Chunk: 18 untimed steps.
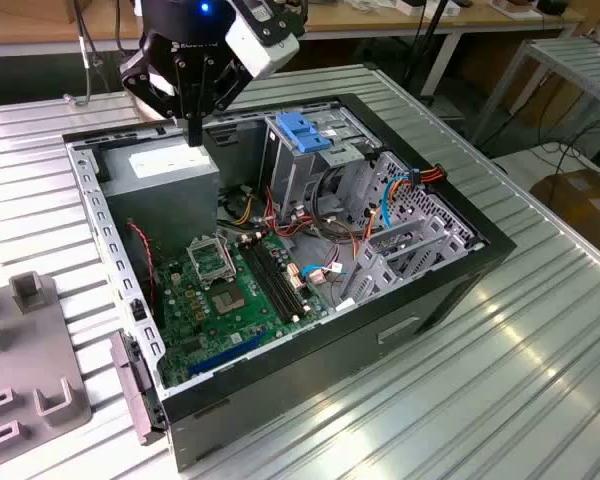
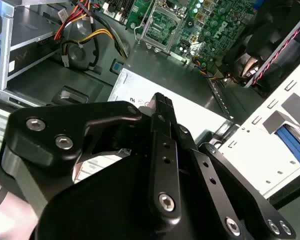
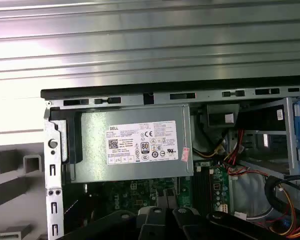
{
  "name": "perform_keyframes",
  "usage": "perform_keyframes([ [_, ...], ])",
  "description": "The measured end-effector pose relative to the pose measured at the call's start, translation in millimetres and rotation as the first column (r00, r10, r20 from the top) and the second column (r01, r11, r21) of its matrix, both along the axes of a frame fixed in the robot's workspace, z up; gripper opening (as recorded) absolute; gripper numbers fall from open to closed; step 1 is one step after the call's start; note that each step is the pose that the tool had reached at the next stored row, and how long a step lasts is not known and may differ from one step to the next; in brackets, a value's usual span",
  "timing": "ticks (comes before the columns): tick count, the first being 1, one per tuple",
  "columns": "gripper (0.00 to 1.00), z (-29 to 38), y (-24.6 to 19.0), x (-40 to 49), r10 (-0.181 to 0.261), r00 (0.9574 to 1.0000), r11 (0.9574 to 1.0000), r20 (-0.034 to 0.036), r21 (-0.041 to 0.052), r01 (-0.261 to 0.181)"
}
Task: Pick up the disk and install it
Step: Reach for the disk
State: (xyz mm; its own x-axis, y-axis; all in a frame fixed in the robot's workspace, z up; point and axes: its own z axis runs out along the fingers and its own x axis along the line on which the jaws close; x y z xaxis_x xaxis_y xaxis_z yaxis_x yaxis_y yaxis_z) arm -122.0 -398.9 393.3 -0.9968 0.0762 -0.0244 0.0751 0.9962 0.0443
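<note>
Only an edge of the disk is in sight. In the second wrist view, a blue rail beside a grey slab lies outside the case, just past its perforated side wall. I take this for the disk, though most of it is cut off. It is well apart from the cage with its blue latch, which sits in the upper middle of the exterior view.

By my judgement the disk will handle as a stiff slab, dense for its size, with smooth metal faces that could slip. It should be fragile under knocks, so it wants setting down gently, not dropping. The plastic rail probably gives a little and offers more friction. The best hold looks to be across the two long railed edges near the middle, so the weight hangs balanced. The connector end and any bare circuit side are best avoided.

The gripper hangs at the upper left of the exterior view, pointing straight down over the power supply without touching it. Its fingers are pinched together with nothing between them (the outer linkages splay wide while the tips meet).
</note>
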Motion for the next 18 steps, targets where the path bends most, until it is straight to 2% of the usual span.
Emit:
perform_keyframes([
  [6, 0.11, 0.0, 0.8, -12.6, 0.0, 1.0, 1.0, 0.0001, 0.0001, 0.0],
  [12, 0.11, 0.0, 9.8, -27.0, 0.0, 1.0, 1.0, 0.0, 0.0, 0.0],
  [16, 0.11, 0.0, 14.1, -39.3, 0.0, 1.0, 1.0, 0.0, 0.0, 0.0],
  [18, 0.11, 0.0, 17.5, -49.3, 0.0, 1.0, 1.0, 0.0, 0.0, 0.0],
])
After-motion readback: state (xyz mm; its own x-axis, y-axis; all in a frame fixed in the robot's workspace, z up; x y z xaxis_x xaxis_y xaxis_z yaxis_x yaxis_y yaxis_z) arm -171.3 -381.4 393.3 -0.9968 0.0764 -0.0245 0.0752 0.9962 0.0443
